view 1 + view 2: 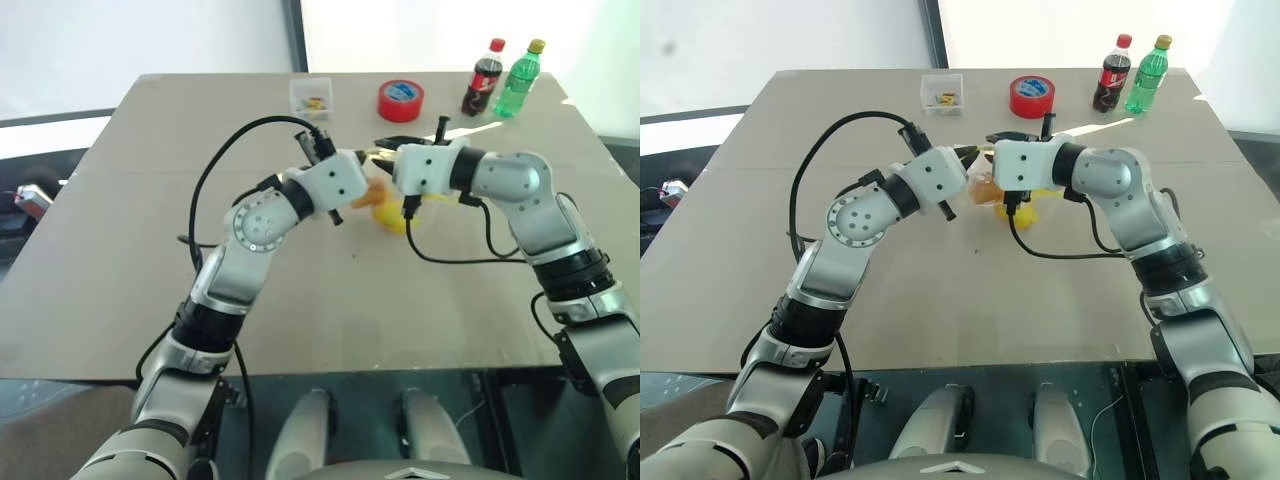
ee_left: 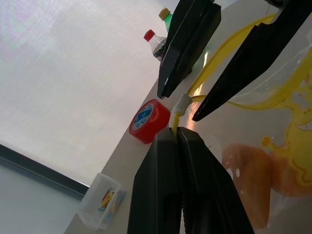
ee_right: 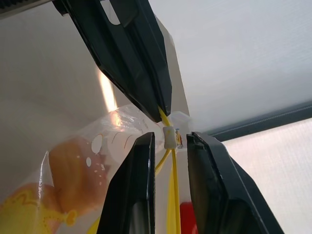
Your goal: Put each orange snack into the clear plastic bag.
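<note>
I see the clear plastic bag (image 1: 1012, 200) held up off the desk (image 1: 940, 290) between my two arms, near the middle of the desk. It hangs down from its yellow seal strip (image 3: 171, 175), which is the top edge; the strip runs roughly from one end effector to the other. Both orange snacks (image 2: 253, 170) sit inside the bag, low down, side by side.

My left end effector (image 2: 176, 134) is clamped tight on the seal strip beside its small white slider (image 3: 168, 137). The left forearm reaches forward and angles toward the right, about level.

My right end effector (image 3: 170, 141) faces it from the opposite side, pointing to the left. Its fingers (image 3: 139, 165) straddle the strip and slider with a narrow gap on each side; I cannot tell if they grip it.
</note>
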